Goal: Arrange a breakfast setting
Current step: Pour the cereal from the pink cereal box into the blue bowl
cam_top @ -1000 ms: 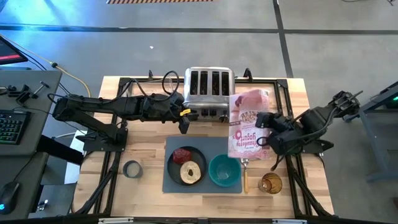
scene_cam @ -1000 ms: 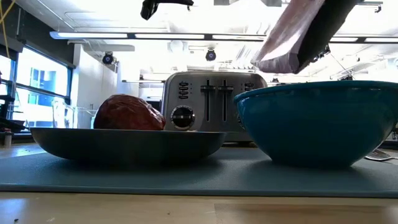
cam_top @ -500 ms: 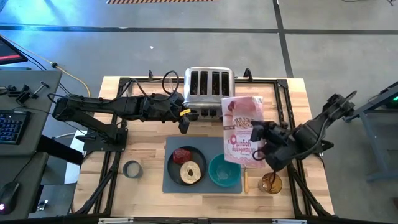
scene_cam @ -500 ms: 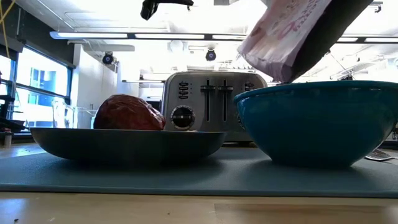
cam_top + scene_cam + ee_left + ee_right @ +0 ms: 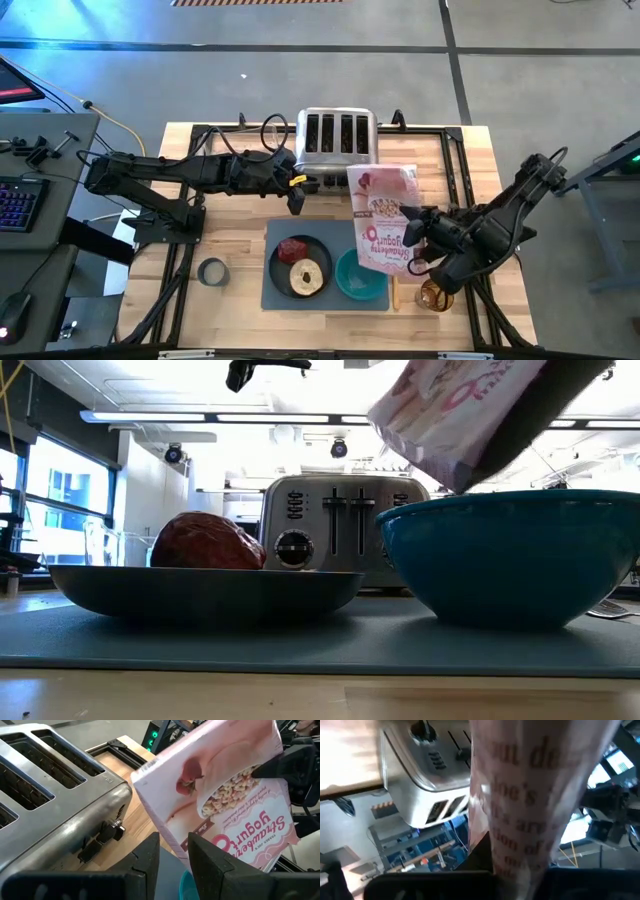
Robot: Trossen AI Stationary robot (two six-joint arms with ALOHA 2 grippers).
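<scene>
A grey mat (image 5: 278,290) carries a dark plate (image 5: 281,270) with a dark-red lump (image 5: 292,248) and a tan ring (image 5: 307,277), and a teal bowl (image 5: 352,282). A wooden-handled spoon (image 5: 394,291) lies right of the bowl. My right gripper (image 5: 412,235) is shut on the pink-and-white cereal bag (image 5: 385,220), which hangs tilted over the bowl (image 5: 510,555). My left gripper (image 5: 296,202) hovers by the toaster's front, its fingers (image 5: 210,862) a little apart with nothing between them. My right gripper holds the cereal bag by its right side edge (image 5: 260,770), about halfway along its length, coming from the table's right. The bag is lifted clear and slants, its lower end (image 5: 450,455) just above the bowl's rim. The bag covers the middle of the right wrist view.
A chrome four-slot toaster (image 5: 337,148) stands at the far middle. A grey tape roll (image 5: 212,271) lies left of the mat. An amber glass (image 5: 434,295) stands right of the spoon, under my right arm.
My right gripper has carried the bag toward the table's left and near edge, rolling as it went. The bag has swung from beside the toaster to above the bowl, its lower end now over the bowl's rim.
</scene>
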